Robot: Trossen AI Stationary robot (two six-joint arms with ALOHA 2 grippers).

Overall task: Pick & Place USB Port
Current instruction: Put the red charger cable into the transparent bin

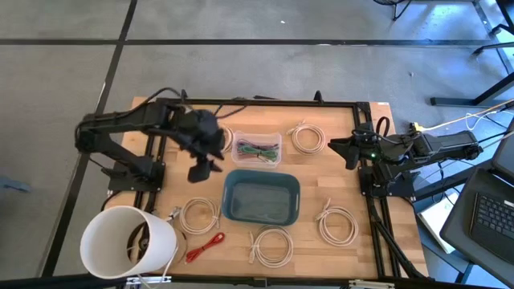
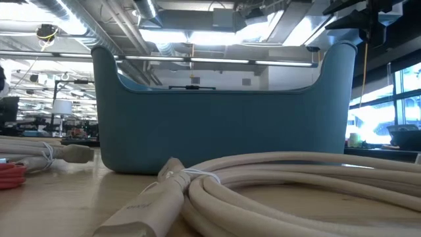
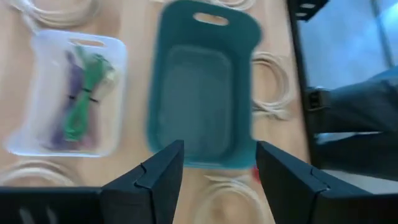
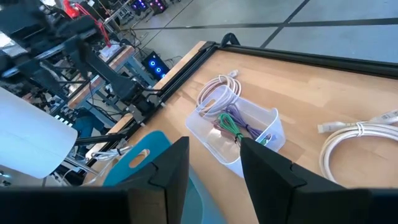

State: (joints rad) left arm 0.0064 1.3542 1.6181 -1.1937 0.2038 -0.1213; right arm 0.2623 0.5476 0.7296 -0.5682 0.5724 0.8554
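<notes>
Several coiled white cables lie flat on the wooden table: one (image 1: pixel 199 215) left of the teal bin (image 1: pixel 261 197), one (image 1: pixel 271 245) at the near edge, one (image 1: pixel 337 223) to the bin's right, two (image 1: pixel 305 136) at the far side. The low view shows a coil (image 2: pixel 296 184) and its plug (image 2: pixel 145 204) in front of the bin (image 2: pixel 223 105). My left gripper (image 1: pixel 201 164) (image 3: pixel 217 180) hangs open above the table just left of the bin (image 3: pixel 202 93), holding nothing. My right gripper (image 1: pixel 341 148) (image 4: pixel 214 171) waits open at the table's right edge.
A clear tray (image 1: pixel 257 150) (image 4: pixel 242 134) with green and purple cables sits behind the bin. A red cable (image 1: pixel 205 246) lies near the front. A large white bucket (image 1: pixel 128 241) stands at the near left corner. A laptop (image 1: pixel 490 209) is off the table's right side.
</notes>
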